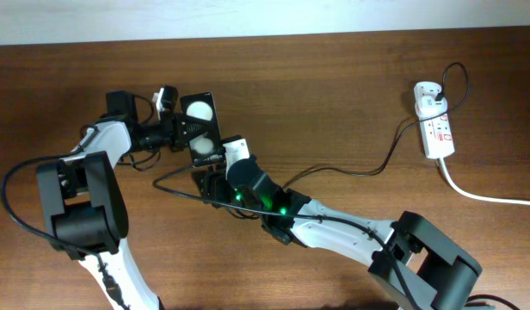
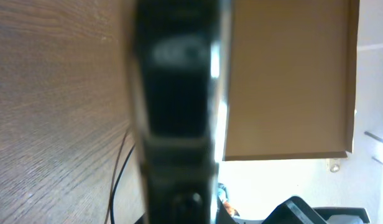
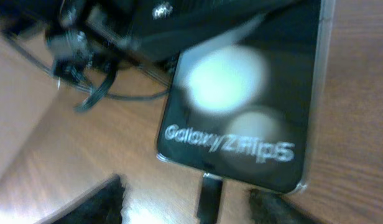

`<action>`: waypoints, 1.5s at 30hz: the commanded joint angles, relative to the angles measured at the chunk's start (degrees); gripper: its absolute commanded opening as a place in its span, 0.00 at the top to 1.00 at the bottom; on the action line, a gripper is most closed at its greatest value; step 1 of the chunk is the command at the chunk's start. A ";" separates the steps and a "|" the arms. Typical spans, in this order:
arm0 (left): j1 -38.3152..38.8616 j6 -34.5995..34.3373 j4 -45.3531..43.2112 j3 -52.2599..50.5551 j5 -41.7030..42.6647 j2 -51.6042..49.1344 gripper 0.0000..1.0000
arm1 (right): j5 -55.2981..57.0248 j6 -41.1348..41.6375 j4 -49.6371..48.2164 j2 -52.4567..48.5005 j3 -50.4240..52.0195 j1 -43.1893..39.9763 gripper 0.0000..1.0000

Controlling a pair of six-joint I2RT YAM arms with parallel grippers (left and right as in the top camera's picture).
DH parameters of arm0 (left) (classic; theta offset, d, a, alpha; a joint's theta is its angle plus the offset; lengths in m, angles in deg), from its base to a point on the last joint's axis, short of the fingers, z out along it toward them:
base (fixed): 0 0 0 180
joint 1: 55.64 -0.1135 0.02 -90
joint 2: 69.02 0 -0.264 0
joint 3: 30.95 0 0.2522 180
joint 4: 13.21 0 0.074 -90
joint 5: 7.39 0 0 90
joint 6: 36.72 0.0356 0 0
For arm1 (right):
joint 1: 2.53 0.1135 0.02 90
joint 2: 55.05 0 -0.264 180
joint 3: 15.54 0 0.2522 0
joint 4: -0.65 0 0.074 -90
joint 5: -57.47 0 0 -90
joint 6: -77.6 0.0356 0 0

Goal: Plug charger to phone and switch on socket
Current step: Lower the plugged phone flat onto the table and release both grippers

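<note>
The phone (image 1: 200,129) sat upper left of centre above the counter (image 1: 334,69), its edge pinched by the left fingers (image 1: 181,131), seemingly to steady it for plugging. The charger (image 3: 207,194) tip met its lower edge between the right fingers (image 3: 107,200), which were spread and gripped nothing visible. The socket (image 1: 434,120) sat far right.

The phone (image 2: 176,106) fills the middle of the frame as a dark, badly blurred slab seen edge-on from top to bottom, with a bright silvery strip down its right side. To its left lies the wood-grain table (image 2: 55,93), and a thin black cable (image 2: 119,171) curves over the wood just beside the phone's lower part. To the right stands a plain brown panel (image 2: 291,74) with an overexposed white area below it, and a dark angular shape (image 2: 303,211) sits at the bottom edge.
</note>
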 commanded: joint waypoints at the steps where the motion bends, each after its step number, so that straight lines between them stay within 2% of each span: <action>1: 1.70 0.46 1.03 -2.10 1.79 -0.20 1.00 | -2.93 -8.48 1.16 4.31 -2.80 -5.51 0.05; 2: 1.70 0.46 1.01 -2.10 0.55 -0.20 1.00 | -5.88 -8.37 3.39 5.66 -2.82 -7.02 0.01; 7: 1.70 0.44 0.20 -2.10 -2.64 -0.20 1.00 | -22.16 -8.37 23.34 13.00 -2.82 -19.71 0.01; 11: 3.61 -0.37 -0.28 -2.10 -14.45 -0.20 1.00 | -25.03 -8.41 44.92 14.36 -2.80 -31.36 0.01; 12: 5.20 -3.26 -1.68 -2.10 -19.52 -0.20 1.00 | -24.96 -8.76 49.72 14.36 -2.80 -33.77 0.01; 14: 9.05 -8.07 -3.85 -2.10 -31.80 -0.20 1.00 | -24.83 -10.51 54.82 14.36 -2.80 -36.61 0.01; 16: 12.52 -10.25 -5.55 -2.10 -38.25 -0.20 1.00 | -24.81 -11.34 59.30 14.36 -2.80 -38.80 0.01; 18: 16.46 -10.25 -8.66 -2.10 -41.24 -0.20 1.00 | -24.79 -16.37 58.99 14.36 -2.80 -39.06 0.01; 21: 20.31 -11.91 -14.82 -2.10 -43.63 -0.20 1.00 | -24.79 -16.31 55.39 14.32 -2.80 -39.06 0.01; 24: 23.23 -13.70 -14.71 -2.10 -50.93 -0.20 1.00 | -24.79 -16.31 55.01 14.32 -2.80 -39.06 0.01; 25: 24.24 -13.68 -12.98 -2.10 -53.81 -0.20 0.98 | -24.81 -16.31 54.99 14.32 -2.80 -39.06 0.01; 26: 24.83 -13.68 -12.04 -2.10 -55.54 -0.20 0.88 | -24.81 -16.31 54.99 14.32 -2.80 -39.06 0.01; 27: 25.31 -13.68 -11.23 -2.10 -57.05 -0.20 0.82 | -24.79 -16.31 54.99 14.32 -2.80 -39.06 0.01; 31: 25.70 -13.68 -10.62 -2.12 -58.73 -0.20 0.76 | -24.79 -16.31 54.99 14.32 -2.80 -39.06 0.01; 35: 25.68 -13.68 -10.67 -2.12 -58.73 -0.20 0.60 | -24.79 -16.31 54.99 14.32 -2.80 -39.06 0.01; 39: 25.66 -13.68 -10.64 -2.10 -58.73 -0.20 0.53 | -24.79 -16.31 54.99 14.32 -2.80 -39.06 0.01; 45: 25.66 -13.66 -10.62 -2.10 -59.39 -0.20 0.51 | -24.79 -16.31 54.99 14.32 -2.80 -39.06 0.01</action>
